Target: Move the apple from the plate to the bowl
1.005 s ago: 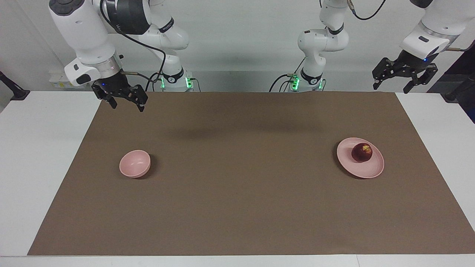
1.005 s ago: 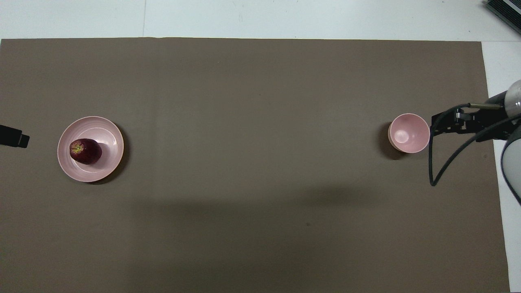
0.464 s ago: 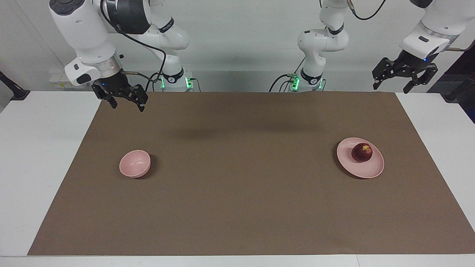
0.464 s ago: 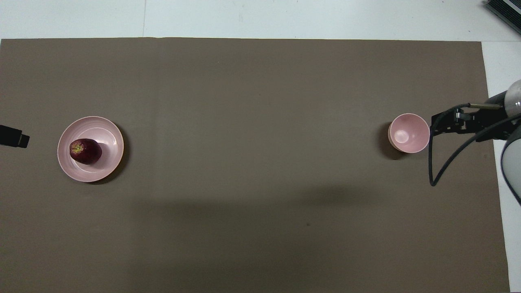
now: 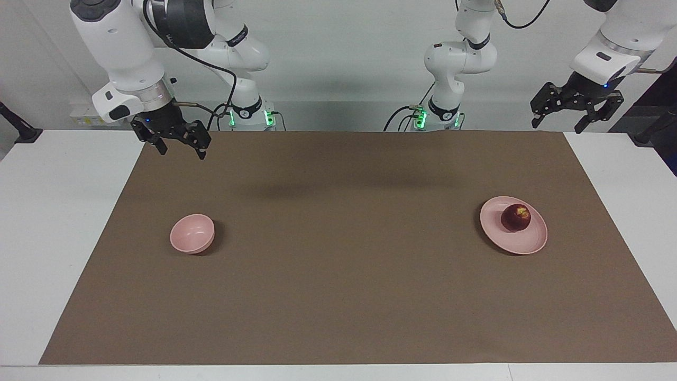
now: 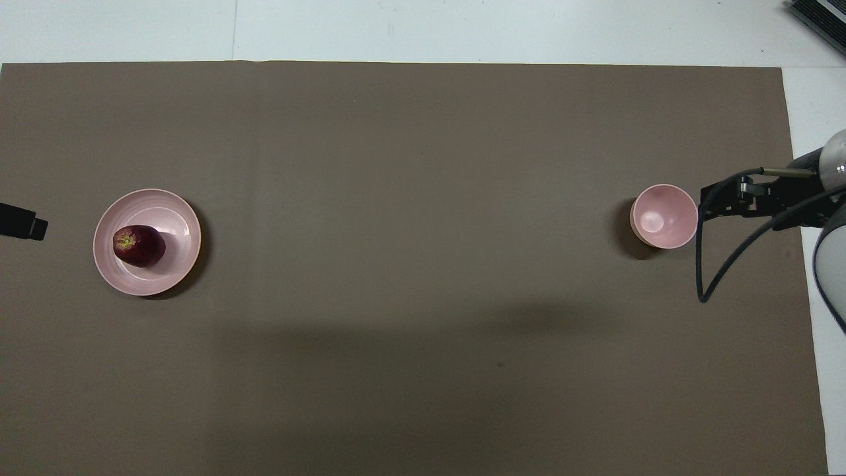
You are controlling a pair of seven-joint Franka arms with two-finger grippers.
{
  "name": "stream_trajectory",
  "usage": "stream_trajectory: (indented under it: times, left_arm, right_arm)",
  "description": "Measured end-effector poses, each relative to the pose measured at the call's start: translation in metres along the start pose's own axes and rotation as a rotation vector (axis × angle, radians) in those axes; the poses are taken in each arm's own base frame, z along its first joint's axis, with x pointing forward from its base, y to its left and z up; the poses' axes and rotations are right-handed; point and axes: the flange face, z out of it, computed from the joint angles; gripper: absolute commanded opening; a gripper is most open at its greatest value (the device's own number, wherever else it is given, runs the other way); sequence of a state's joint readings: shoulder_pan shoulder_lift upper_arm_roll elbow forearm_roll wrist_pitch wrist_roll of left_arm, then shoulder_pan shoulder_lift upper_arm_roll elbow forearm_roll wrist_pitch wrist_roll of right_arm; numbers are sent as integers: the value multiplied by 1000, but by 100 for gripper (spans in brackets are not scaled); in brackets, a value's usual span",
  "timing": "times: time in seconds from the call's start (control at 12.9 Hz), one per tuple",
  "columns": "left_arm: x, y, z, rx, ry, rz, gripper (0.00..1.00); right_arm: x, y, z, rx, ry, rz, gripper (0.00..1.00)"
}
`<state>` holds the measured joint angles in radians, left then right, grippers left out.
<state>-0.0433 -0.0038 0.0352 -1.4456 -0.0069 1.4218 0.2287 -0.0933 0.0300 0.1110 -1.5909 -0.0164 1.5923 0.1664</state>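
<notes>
Task not begun: small dark red apple (image 5: 516, 217) on flat pale pink plate (image 5: 533, 243), deep pink bowl (image 5: 192, 233) empty, both end effectors — left (image 5: 575, 116), right (image 5: 180, 147) — wide, holding nothing.

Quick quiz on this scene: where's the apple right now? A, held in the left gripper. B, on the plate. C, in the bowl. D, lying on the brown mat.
B: the apple sits on the plate, at the left arm's end of the table; the bowl is empty.
</notes>
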Motion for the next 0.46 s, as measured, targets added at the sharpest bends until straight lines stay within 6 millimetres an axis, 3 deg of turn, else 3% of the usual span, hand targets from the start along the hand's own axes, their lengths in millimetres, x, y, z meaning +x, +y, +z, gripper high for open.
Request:
stream_trajectory:
  times: [0.23, 0.46]
  left_arm:
    - [0, -1, 14, 8, 38, 0, 100]
    - [10, -3, 43, 14, 68, 1, 100]
  right_arm:
    - [0, 0, 0, 0, 0, 0, 100]
    - [0, 0, 0, 0, 0, 0, 100]
